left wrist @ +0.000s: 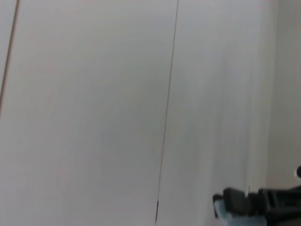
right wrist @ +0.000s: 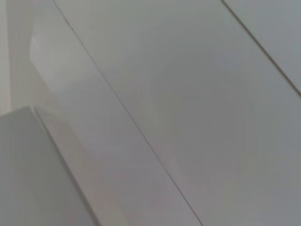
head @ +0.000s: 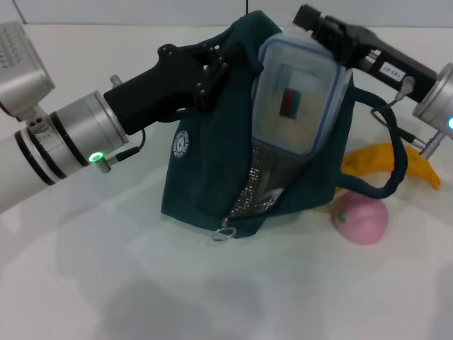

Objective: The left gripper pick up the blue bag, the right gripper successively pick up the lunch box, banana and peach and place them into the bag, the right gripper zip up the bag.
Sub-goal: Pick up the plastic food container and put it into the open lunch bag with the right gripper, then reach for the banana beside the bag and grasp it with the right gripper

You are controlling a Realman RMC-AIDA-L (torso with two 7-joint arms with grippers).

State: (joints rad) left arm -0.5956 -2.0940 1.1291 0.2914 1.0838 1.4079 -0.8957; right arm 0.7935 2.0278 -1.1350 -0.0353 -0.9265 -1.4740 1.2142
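My left gripper (head: 212, 71) is pinching the top left edge of the blue bag (head: 205, 170) and holding it up, so the bag stands on the white table (head: 106, 283) with its mouth open. The fingers are squeezed tight on the cloth.

My right gripper (head: 322, 32) comes in from the far right. It is at the top far end of the lunch box (head: 294, 99). Its fingers are almost together.

The lunch box is standing on end and tipped a bit. Its low end is down inside the open bag and its top half sticks out. I can see the shiny silver lining (head: 265, 180) just under it. The zipper ring (head: 226, 234) hangs at the near bottom of the bag.

The banana (head: 389, 163) lies on the table to the right of the bag, partly behind a cord handle (head: 396, 170). The peach (head: 362, 218) sits nearer to me, just beside the bag's right bottom corner.
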